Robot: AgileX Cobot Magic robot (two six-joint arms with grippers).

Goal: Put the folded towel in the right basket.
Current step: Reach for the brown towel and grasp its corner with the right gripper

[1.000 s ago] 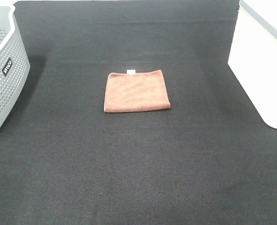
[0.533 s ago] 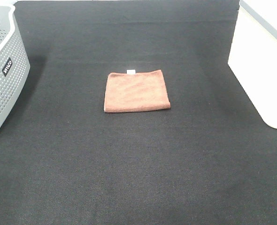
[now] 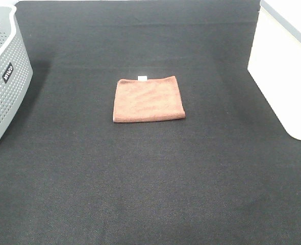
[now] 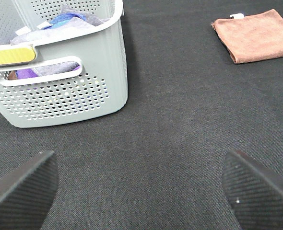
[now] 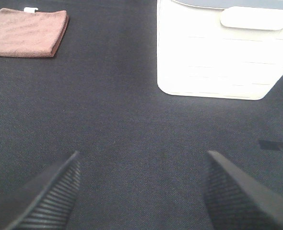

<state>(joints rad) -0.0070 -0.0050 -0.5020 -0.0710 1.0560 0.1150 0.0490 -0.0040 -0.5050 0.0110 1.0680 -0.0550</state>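
Note:
A folded brown towel [image 3: 148,99] with a small white tag lies flat in the middle of the black table. It also shows in the left wrist view [image 4: 256,34] and the right wrist view [image 5: 27,32]. The right basket [image 3: 287,61] is white and solid-walled, at the table's right edge; the right wrist view shows it close [image 5: 223,52]. My left gripper [image 4: 141,189] is open and empty, far from the towel. My right gripper [image 5: 141,191] is open and empty, short of the white basket. Neither arm shows in the exterior high view.
A grey perforated basket [image 3: 1,76] stands at the left edge, holding several cloths, blue and purple among them [image 4: 64,19]. The black table cloth [image 3: 150,178] covers the whole surface.

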